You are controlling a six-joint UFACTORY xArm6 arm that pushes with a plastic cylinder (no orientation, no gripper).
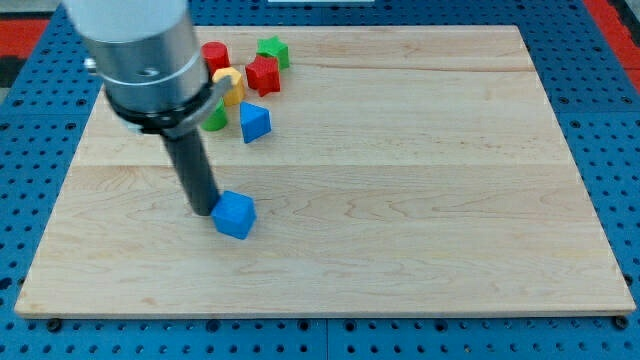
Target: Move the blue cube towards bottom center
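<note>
The blue cube (pixel 235 215) sits on the wooden board (pixel 420 200), left of the board's middle and a little below its mid-height, with open wood between it and the bottom edge. My tip (pixel 203 209) is right against the cube's upper-left side — touching it or so close that no gap shows. The rod rises from there toward the view's top left into the arm's grey cylindrical body (pixel 140 45), which has a dark collar at its base and covers the board's upper-left corner. The arm carries no gripper, so there is nothing to open or close, only the bare rod end resting at the board's surface. Above the cube, well apart from it, a blue block with a pointed, wedge-like shape (pixel 254 122) stands alone just below the cluster of other blocks. That cluster lies near the top edge, to the right of the arm's body: a red star-like block (pixel 263 74), a green star-like block (pixel 272 50) just above and right of it, a red cylinder (pixel 215 55) to the left, a yellow block (pixel 231 85) below the cylinder whose shape is partly hidden, and a green block (pixel 215 118) of which only a sliver shows beside the dark collar. The board rests on a blue perforated surface (pixel 620 150) — red shows at the view's top corners.
</note>
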